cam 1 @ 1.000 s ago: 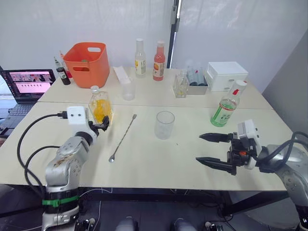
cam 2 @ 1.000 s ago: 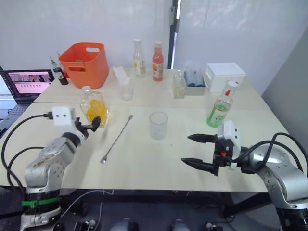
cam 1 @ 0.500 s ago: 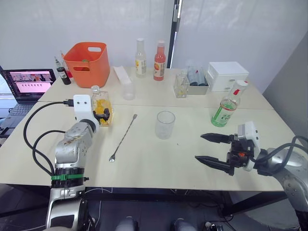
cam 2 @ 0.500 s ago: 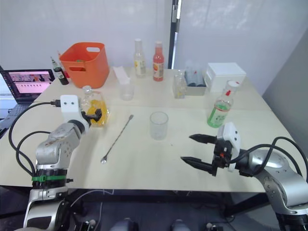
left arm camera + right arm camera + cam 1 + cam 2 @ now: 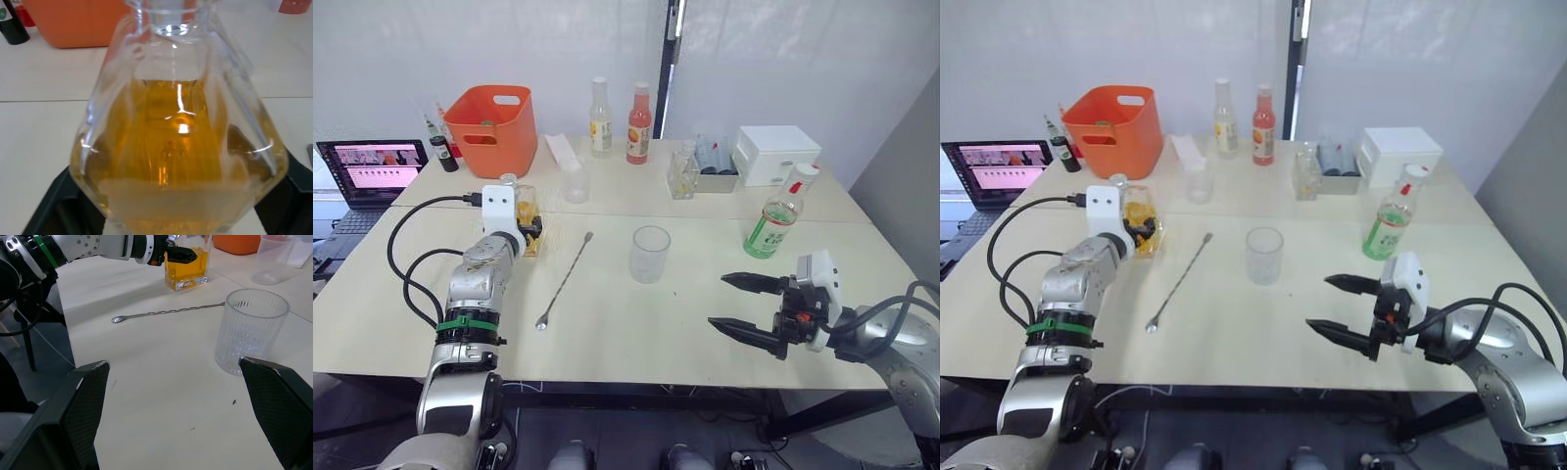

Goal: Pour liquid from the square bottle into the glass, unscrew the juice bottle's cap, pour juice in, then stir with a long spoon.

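Observation:
The square bottle (image 5: 518, 217) of amber liquid stands upright at the table's left (image 5: 178, 147). My left gripper (image 5: 528, 228) is open around it, one black finger (image 5: 54, 208) on each side of its base. Whether the fingers press on the glass I cannot tell. The ribbed empty glass (image 5: 649, 254) stands mid-table (image 5: 250, 330). Between bottle and glass lies the long spoon (image 5: 563, 281), bowl toward me. The juice bottle (image 5: 638, 123), orange-red with a pale cap, stands at the back. My right gripper (image 5: 717, 302) hovers open and empty, right of the glass and nearer me.
An orange tub (image 5: 490, 130) and small dark bottles (image 5: 438, 147) are at the back left, and a laptop (image 5: 374, 168) stands off the table's left. A pale bottle (image 5: 598, 117), a plastic cup (image 5: 574, 181), a white box (image 5: 774, 154) and a green bottle (image 5: 773, 223) stand behind.
My left gripper has moved forward to the square bottle, and its fingers now flank the bottle's base. The right gripper has barely moved.

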